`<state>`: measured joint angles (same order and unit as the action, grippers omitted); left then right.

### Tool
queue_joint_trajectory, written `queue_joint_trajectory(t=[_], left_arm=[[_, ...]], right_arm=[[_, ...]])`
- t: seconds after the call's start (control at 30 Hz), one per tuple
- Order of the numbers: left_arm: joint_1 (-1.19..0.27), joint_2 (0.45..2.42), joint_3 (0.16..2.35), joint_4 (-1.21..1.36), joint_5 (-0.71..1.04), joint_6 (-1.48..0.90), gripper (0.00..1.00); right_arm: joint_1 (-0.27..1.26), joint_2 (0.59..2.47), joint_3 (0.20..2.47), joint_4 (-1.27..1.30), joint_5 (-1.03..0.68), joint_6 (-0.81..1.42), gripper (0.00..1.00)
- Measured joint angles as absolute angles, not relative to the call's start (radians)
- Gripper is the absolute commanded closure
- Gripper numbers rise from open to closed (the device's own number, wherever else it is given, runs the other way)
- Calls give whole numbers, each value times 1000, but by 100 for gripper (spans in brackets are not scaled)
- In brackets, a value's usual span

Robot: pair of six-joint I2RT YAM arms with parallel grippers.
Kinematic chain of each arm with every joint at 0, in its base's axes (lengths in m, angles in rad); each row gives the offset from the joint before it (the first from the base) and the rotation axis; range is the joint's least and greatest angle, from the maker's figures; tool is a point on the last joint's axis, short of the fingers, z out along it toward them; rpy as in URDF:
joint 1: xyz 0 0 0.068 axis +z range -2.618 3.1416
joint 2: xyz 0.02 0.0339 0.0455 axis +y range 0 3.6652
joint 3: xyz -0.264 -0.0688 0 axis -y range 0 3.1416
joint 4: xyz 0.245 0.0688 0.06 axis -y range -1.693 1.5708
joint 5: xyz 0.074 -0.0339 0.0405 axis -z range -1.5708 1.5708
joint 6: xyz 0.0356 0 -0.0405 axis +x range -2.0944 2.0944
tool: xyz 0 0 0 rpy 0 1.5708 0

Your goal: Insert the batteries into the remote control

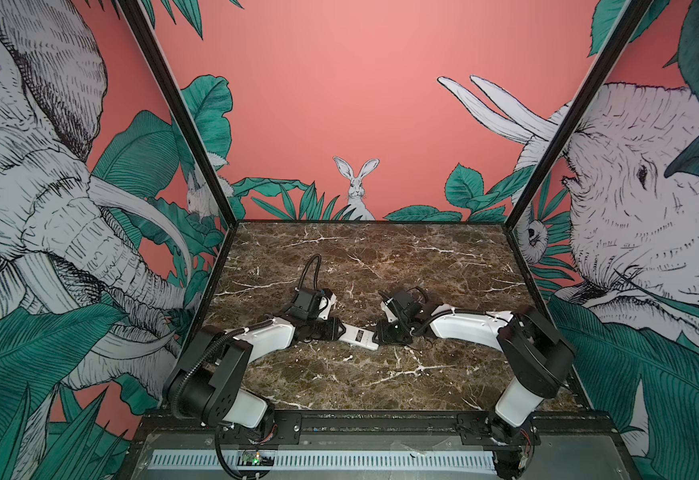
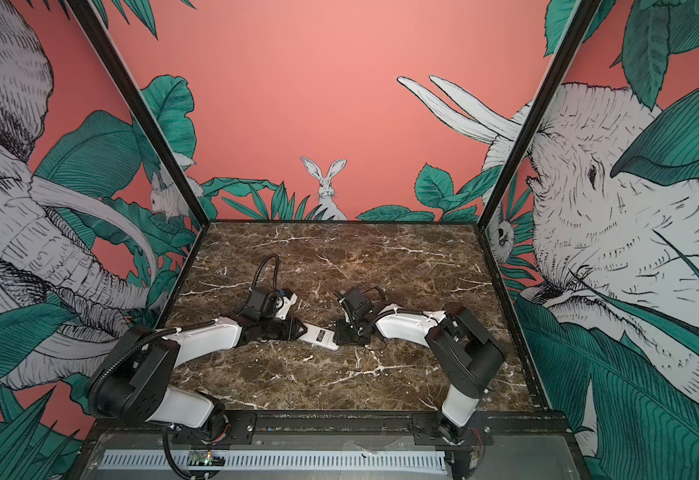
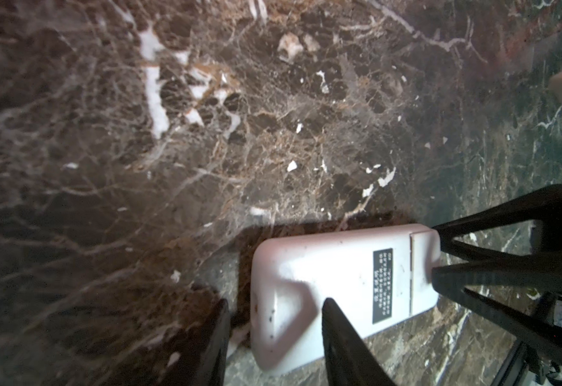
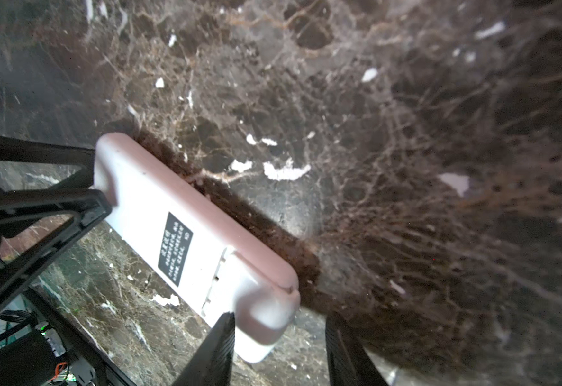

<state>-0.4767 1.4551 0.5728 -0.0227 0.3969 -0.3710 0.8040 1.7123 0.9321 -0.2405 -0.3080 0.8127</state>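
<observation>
We see the small white rectangular plastic remote control (image 1: 359,336) lying back-up on the glossy brown marble-patterned tabletop (image 1: 381,257). In both top views it sits a little toward 6 o'clock of the table's centre, its long axis running roughly from 9 to 3 o'clock. Its back is smooth, with rounded corners. It has a dark rectangular label (image 3: 382,285) with pale print and a thin straight seam (image 3: 411,267) across the end nearer 3 o'clock.

The left gripper (image 1: 341,330), black with ribbed tapered fingers (image 3: 339,334), meets the 9 o'clock end. Its jaws stand apart: one finger is over the white back, and the other is clear of the short edge, with dark marble showing between.

The right gripper (image 1: 379,336) sits at the 3 o'clock end. Its jaws are also apart, one finger against the rounded corner and the other beside it with a gap. Neither claw is clamped on the casing.

The marble is veined in white and tan.
</observation>
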Motion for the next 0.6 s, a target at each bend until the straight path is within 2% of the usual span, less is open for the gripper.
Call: queue_joint_trajectory(t=[0.6], left_arm=[[-503,1454,548,20,405,-389,61]], right_arm=[[804,1739,936,-190,-334,812,65]])
